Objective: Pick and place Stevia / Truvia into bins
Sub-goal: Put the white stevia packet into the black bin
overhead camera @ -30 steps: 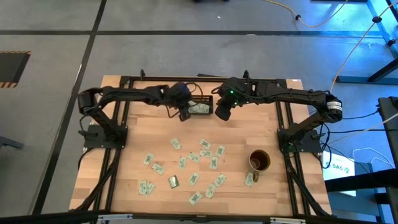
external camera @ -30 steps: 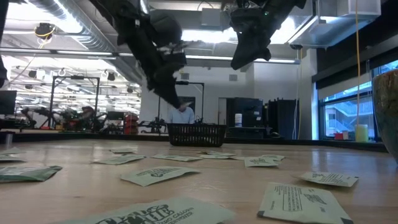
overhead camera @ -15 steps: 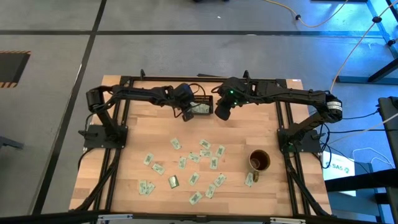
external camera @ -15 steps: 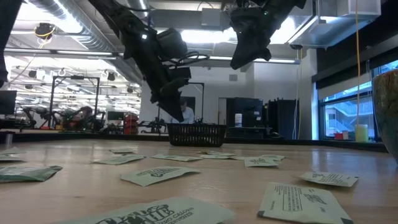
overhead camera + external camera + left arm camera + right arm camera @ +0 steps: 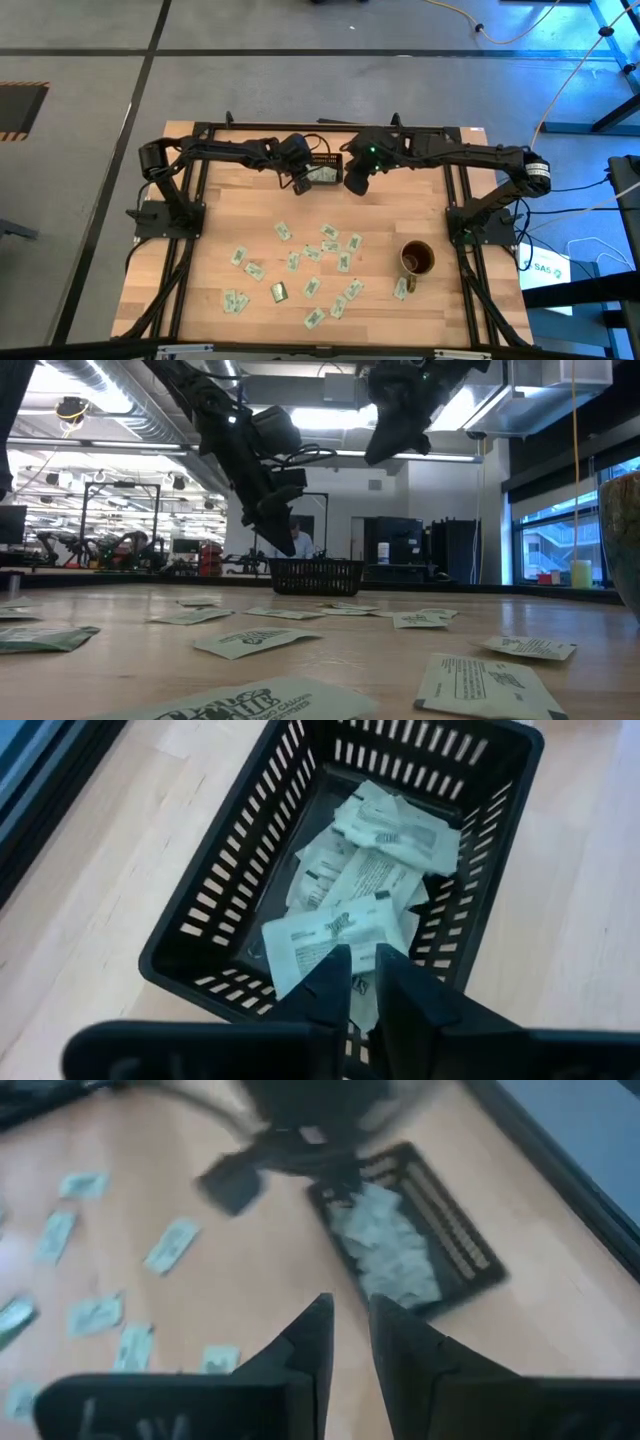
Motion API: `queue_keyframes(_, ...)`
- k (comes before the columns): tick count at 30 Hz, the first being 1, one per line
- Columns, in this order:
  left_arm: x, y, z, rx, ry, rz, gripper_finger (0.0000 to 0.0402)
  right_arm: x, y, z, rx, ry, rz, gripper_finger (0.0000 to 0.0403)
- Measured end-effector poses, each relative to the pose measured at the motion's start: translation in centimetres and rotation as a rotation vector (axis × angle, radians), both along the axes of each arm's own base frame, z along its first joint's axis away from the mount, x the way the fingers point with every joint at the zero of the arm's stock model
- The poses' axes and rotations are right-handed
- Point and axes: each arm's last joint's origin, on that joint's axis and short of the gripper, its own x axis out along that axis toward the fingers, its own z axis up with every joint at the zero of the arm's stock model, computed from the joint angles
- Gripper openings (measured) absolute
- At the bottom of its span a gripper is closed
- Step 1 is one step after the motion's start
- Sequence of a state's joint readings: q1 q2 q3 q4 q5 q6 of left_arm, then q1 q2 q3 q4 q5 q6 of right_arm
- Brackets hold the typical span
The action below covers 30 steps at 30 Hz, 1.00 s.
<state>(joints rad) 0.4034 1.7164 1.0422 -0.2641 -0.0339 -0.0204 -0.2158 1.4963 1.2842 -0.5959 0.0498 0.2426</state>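
Packets (image 5: 322, 247) of pale green and white sweetener lie scattered flat over the middle and near part of the wooden table (image 5: 230, 205), most of them from about 5 to 8 o'clock of the table's centre in the high view. The black slatted bin (image 5: 324, 173) stands toward 12 o'clock, near the far edge, and the left wrist view shows a loose heap of packets (image 5: 375, 870) already inside it. The left gripper (image 5: 302, 183) hangs at the bin's 9 o'clock side, just above its rim; its fingers (image 5: 330, 982) are just opening, still close together, and pinch nothing, the packet below them lying on the heap in the bin's interior, already released. The right gripper (image 5: 354, 180) hovers at the bin's 3 o'clock side, raised well off the table in the low view; its fingers (image 5: 312, 1335) stand nearly together with only a thin gap, and nothing is seen between them. The round brownish mug (image 5: 417, 258) sits at about 4 o'clock of the table's centre, well apart from the bin, with a packet (image 5: 400, 289) just beside it.
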Motion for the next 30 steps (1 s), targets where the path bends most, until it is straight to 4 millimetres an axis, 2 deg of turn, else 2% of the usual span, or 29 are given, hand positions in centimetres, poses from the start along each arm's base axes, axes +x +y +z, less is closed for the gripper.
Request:
queue_keyframes(3, 0.5, 0.2, 0.9, 0.007, -0.02, 0.001, 0.0051, 0.2, 1.7, -0.1, -0.038, 0.035, 0.116, 0.0073)
queue_keyframes(7, 1.0, 0.2, 1.9, 0.014, -0.044, -0.002, 0.0051, -0.5, 4.2, -1.0, 0.003, 0.159, 0.266, 0.0069)
queue_keyframes(11, 1.5, -0.3, 2.4, 0.012, -0.065, -0.009, 0.0047, -0.8, 6.5, -1.7, 0.029, 0.246, 0.323, 0.0064)
queue_keyframes(14, 1.7, -0.8, 2.5, 0.012, -0.067, -0.024, 0.0045, -0.3, 7.8, -2.2, 0.027, 0.258, 0.358, 0.0062)
queue_keyframes(19, 2.0, -1.5, 2.5, 0.011, -0.066, -0.047, 0.0046, 1.1, 9.5, -4.9, 0.02, 0.35, 0.423, 0.0059)
queue_keyframes(23, 2.1, -2.0, 2.5, 0.011, -0.066, -0.06, 0.0046, 2.4, 10.7, -7.8, 0.007, 0.432, 0.478, 0.0059)
queue_keyframes(30, 2.4, -2.7, 2.5, 0.01, -0.066, -0.081, 0.004, 3.6, 11.8, -11.9, 0.022, 0.556, 0.494, 0.0058)
